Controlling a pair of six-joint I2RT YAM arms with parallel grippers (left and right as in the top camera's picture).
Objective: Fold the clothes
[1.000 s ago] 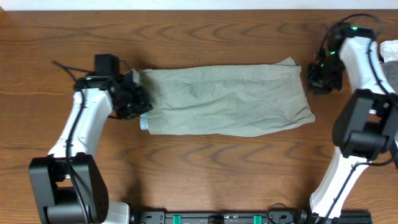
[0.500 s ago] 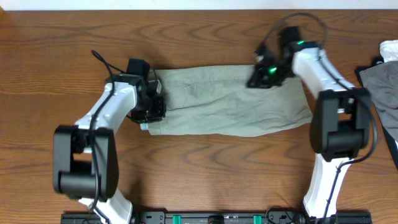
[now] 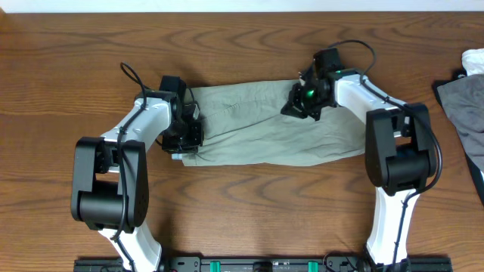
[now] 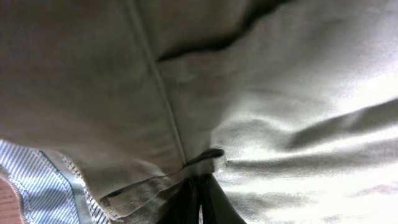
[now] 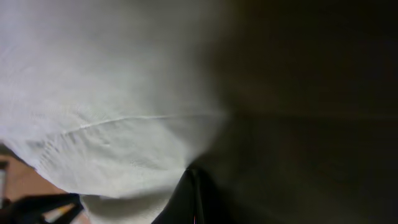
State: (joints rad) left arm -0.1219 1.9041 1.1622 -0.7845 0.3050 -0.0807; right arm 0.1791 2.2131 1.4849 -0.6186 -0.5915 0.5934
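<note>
The clothes (image 3: 265,128), pale khaki-green shorts, lie lengthwise across the middle of the table. My left gripper (image 3: 187,136) is at their left end and shut on a pinch of the edge seam. In the left wrist view the dark fingers (image 4: 208,202) meet under a fold of the clothes (image 4: 298,81), with striped whitish lining (image 4: 43,180) at the lower left. My right gripper (image 3: 299,102) is over the far edge, right of centre, and shut. The right wrist view shows pale cloth (image 5: 93,93) by the closed gripper (image 5: 194,196); the rest is dark.
A grey garment (image 3: 461,106) and a white one (image 3: 475,60) lie at the table's right edge. The wooden table (image 3: 249,211) shows in front of the shorts. A black rail (image 3: 265,264) runs along the near edge.
My right gripper has travelled left from the shorts' far right corner. My left gripper has shifted slightly right onto the left end. Both jaws have closed.
</note>
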